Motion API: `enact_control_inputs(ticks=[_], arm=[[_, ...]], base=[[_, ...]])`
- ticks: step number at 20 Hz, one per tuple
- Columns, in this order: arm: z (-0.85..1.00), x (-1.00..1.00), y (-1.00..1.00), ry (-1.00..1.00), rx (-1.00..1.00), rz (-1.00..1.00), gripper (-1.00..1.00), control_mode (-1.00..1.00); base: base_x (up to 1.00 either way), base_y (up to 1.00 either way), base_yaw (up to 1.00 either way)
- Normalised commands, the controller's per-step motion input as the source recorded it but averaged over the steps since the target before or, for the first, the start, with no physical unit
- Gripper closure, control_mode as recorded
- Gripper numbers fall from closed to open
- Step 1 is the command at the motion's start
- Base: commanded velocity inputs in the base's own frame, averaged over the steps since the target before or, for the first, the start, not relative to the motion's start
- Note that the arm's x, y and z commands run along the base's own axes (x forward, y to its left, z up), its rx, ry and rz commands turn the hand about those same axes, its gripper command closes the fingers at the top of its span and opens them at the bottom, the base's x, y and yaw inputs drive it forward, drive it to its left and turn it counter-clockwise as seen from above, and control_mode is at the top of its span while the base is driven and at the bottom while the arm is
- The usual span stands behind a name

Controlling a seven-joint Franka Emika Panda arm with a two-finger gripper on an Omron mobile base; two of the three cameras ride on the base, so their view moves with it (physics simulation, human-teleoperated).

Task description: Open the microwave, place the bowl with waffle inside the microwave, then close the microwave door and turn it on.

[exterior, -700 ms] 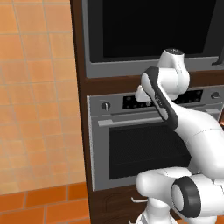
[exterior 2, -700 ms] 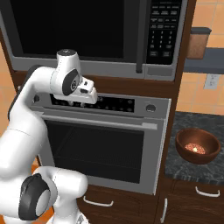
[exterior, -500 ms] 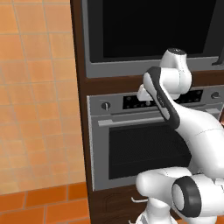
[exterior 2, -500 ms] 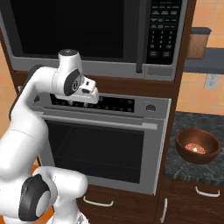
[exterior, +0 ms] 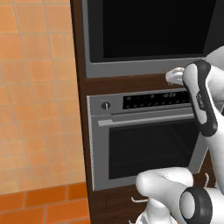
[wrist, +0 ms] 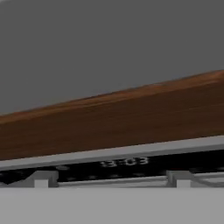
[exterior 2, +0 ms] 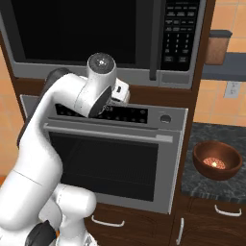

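Since the earlier frames the arm has swung its hand a little toward 3 o'clock and farther from the cabinet front; nothing else has moved. We see the gripper (exterior 2: 122, 93) at the wood strip (wrist: 109, 118) between the microwave (exterior 2: 103, 41) and the oven (exterior 2: 110, 153), its jaws wide apart and holding nothing. In the hand view its two fingertips (wrist: 41, 179) rise against the oven's black display strip (wrist: 127, 162), with the wood strip above and the microwave's grey frame at 12 o'clock. The microwave door (exterior: 151, 28) is closed, a wide black glass panel with its long axis level, facing us. The bowl (exterior 2: 217, 160) sits upright on the dark counter (exterior 2: 192, 182) at 3 o'clock from the oven, well apart from the gripper, mouth up.
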Motion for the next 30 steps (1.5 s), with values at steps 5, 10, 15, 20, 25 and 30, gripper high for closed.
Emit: enact_control_inputs(ticks=[5,10,15,20,25,30], arm=[[0.98,-0.52,-0.55,-0.55,-0.12,-0.12,-1.0,-1.0],[0.98,-0.63,-0.71,-0.36,-0.09,-0.26,-1.0,-1.0],[0.45,-0.09,-0.79,0.01,-0.07,-0.31,-1.0,-1.0],[0.23,0.17,-0.42,0.13,0.19,0.01,-1.0,-1.0],[0.0,0.47,-0.41,0.12,0.01,0.06,-1.0,-1.0],[0.0,0.36,-0.21,0.03,0.02,0.1,-1.0,-1.0]], base=[[0.0,0.0,0.0],[0.0,0.0,0.0],[0.0,0.0,0.0],[0.0,0.0,0.0],[0.0,0.0,0.0],[0.0,0.0,0.0]])
